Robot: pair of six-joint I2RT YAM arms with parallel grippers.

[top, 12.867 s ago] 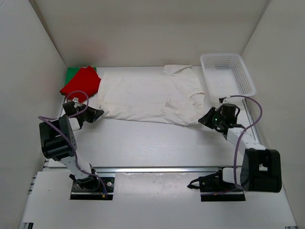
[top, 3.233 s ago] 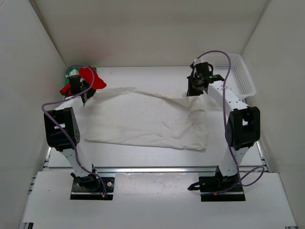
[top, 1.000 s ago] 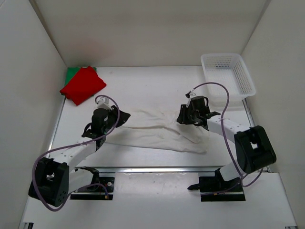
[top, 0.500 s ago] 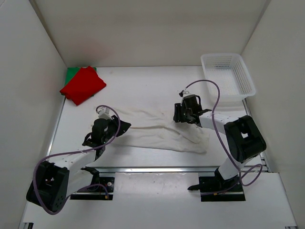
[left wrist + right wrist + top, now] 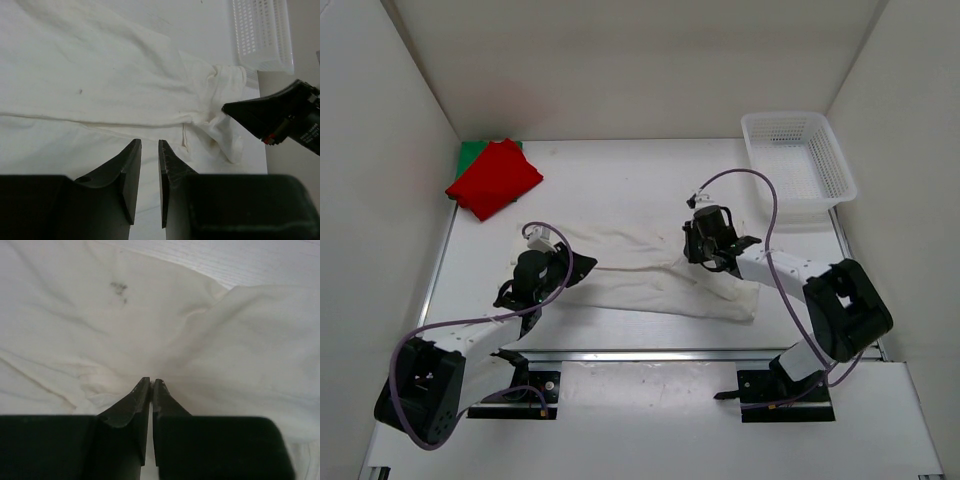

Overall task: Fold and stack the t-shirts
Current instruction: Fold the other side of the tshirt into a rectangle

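The off-white t-shirt (image 5: 655, 285) lies as a long folded band across the middle of the table, also filling the left wrist view (image 5: 100, 75) and the right wrist view (image 5: 175, 315). My left gripper (image 5: 586, 265) hovers over its left end, jaws (image 5: 149, 145) a narrow gap apart with nothing pinched between them. My right gripper (image 5: 694, 256) sits at the shirt's upper right part. Its fingertips (image 5: 151, 381) are shut on a pucker of the cloth, creases running into them. The red t-shirt (image 5: 495, 180) lies folded on the green t-shirt (image 5: 469, 152) in the far left corner.
A white mesh basket (image 5: 798, 160) stands at the far right corner and shows in the left wrist view (image 5: 260, 35). White walls close in the table on three sides. The metal rail (image 5: 650, 354) runs along the near edge.
My right gripper opened wide, shifted slightly left along the shirt, then shut on the cloth. The left gripper has stayed almost still since half a second ago.
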